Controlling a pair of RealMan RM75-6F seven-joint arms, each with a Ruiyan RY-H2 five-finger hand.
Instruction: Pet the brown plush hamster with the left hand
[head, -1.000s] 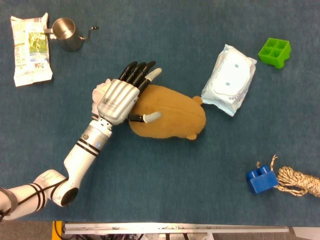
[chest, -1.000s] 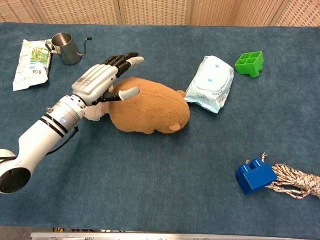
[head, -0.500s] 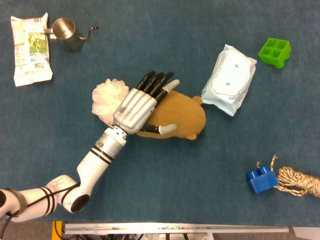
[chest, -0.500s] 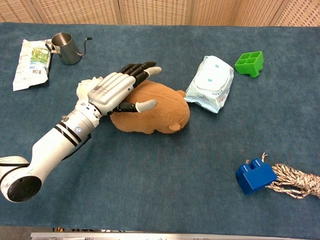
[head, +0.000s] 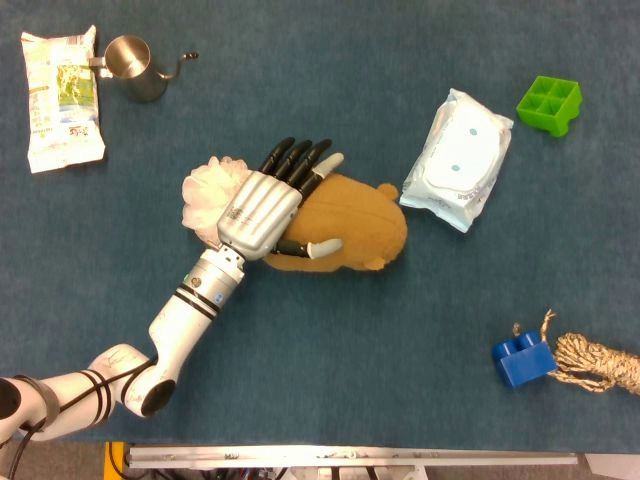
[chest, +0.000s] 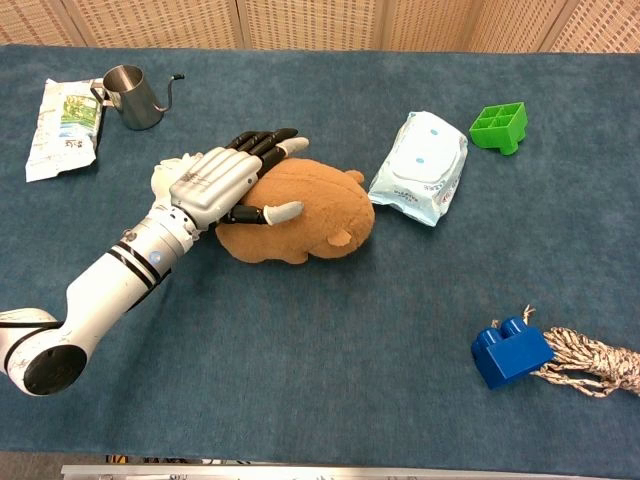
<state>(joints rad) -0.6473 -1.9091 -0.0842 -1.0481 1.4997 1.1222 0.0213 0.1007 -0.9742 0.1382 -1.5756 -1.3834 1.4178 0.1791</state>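
Note:
The brown plush hamster (head: 355, 222) (chest: 312, 210) lies on its belly in the middle of the blue table, head toward the right. My left hand (head: 270, 205) (chest: 228, 180) rests flat on its back end, fingers stretched out and apart, thumb lying across the plush's near side. It holds nothing. My left forearm runs down to the lower left. My right hand shows in neither view.
A white fluffy pompom (head: 212, 193) lies against the hamster's left, partly under my hand. A wet-wipes pack (head: 458, 160) sits just right of the hamster. A metal pitcher (head: 130, 68), snack bag (head: 62, 98), green block (head: 549, 104), blue brick (head: 522, 360) and rope (head: 600, 362) lie around.
My left hand slid right along the hamster's back, then drew back left a little. The hamster shifted slightly and its head turned up.

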